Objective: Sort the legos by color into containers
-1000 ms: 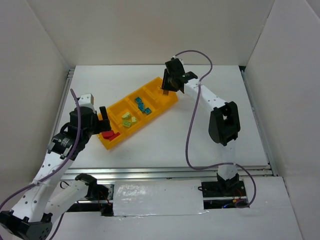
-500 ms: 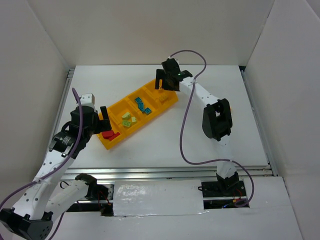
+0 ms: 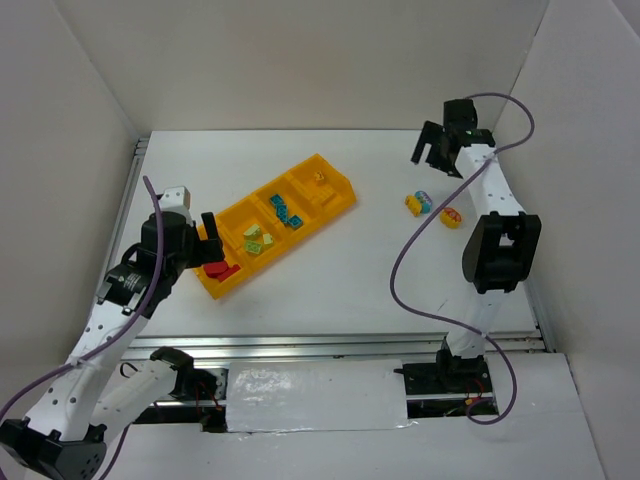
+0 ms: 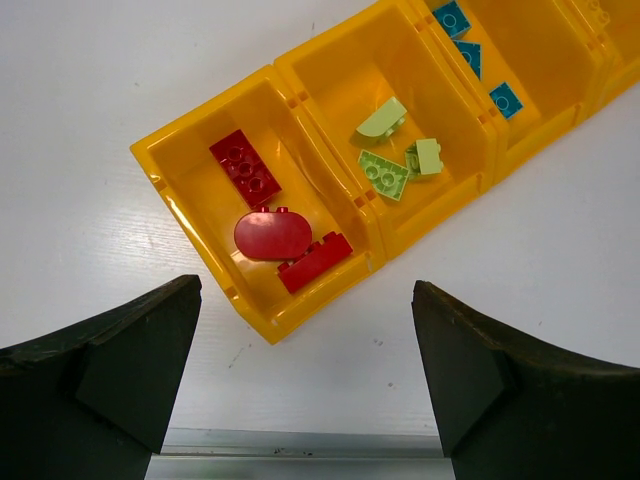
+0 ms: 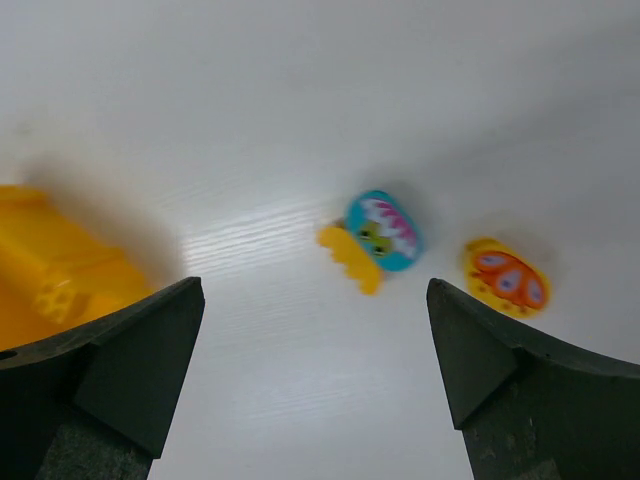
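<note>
Three legos lie outside the tray [image 3: 343, 190]: a round-topped teal piece, a yellow piece right against it and, just beside them, an orange piece [image 3: 452, 217] with a printed face. All are on the bare table [image 3: 330, 270], well apart from the tray's far end. My right claw [image 3: 432, 155] hangs above and beyond them, spread wide and holding nothing. In its own view the three pieces sit ahead of my fingers [image 5: 120, 370], blurred. That blur is my first worry, because if I descend on a poor read of their position I may clip one and send it skidding. They lie so close that closing on the teal piece could also knock its neighbour away. Their rounded tops look likely to squirt out of a flat pinch. The two-coloured one may even be two pieces joined, so I could drop it with the wrong colour. In the tray the red bricks [image 4: 265, 235], yellow-green bricks [image 4: 385, 170] and teal bricks [image 4: 470, 50] each keep their own compartment, and an orange-yellow brick [image 3: 320, 180] sits in the far one. My left claw [image 4: 305, 370], also wide and empty, hovers just off the red end, and a careless nudge there could slide the tray.
</note>
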`<act>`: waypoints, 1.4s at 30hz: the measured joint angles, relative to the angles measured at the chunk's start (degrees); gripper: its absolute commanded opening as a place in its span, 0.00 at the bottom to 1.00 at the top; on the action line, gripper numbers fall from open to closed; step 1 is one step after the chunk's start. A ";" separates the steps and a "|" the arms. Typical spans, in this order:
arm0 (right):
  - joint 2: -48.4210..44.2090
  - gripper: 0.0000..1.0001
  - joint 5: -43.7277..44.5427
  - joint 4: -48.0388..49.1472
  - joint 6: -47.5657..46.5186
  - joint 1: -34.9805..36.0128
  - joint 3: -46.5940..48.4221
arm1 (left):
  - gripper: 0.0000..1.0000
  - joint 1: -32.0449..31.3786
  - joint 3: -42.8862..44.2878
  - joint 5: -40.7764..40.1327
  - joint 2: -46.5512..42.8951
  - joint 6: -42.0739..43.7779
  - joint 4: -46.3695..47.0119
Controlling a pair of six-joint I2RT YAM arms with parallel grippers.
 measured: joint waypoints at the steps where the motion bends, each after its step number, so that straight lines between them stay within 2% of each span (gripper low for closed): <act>1: 0.15 1.00 1.05 -0.68 0.42 -1.92 -0.63 | 1.00 0.09 0.00 0.20 0.00 0.00 0.04; 5: 2.78 1.00 3.80 -3.98 2.78 -6.62 -1.92 | 1.00 0.17 0.00 0.70 -0.02 0.07 0.09; 11: 7.50 1.00 6.05 -5.44 7.32 -9.92 -3.41 | 0.99 0.22 -0.02 1.92 -0.63 0.26 0.15; 20: 7.52 1.00 9.01 -4.94 9.25 -10.51 -12.79 | 1.00 0.24 -0.04 4.87 -0.57 1.68 0.66; 34: 9.92 1.00 8.17 -3.26 8.48 -11.93 -12.26 | 0.99 0.24 -0.11 7.39 1.42 2.23 1.64; 37: 12.07 0.95 6.93 -3.63 8.13 -12.24 -9.92 | 1.00 0.28 -0.13 7.37 1.33 2.73 1.66; 40: 13.68 0.76 5.53 -3.80 7.76 -12.48 -8.15 | 1.00 0.28 -0.22 7.34 1.22 2.84 1.66; 41: 13.88 0.66 5.07 -3.98 7.76 -12.55 -7.96 | 1.00 0.26 -0.22 7.34 1.20 2.86 1.64; 42: 13.94 0.60 4.55 -4.00 7.63 -12.66 -7.91 | 0.99 0.28 -0.22 7.34 1.20 2.86 1.66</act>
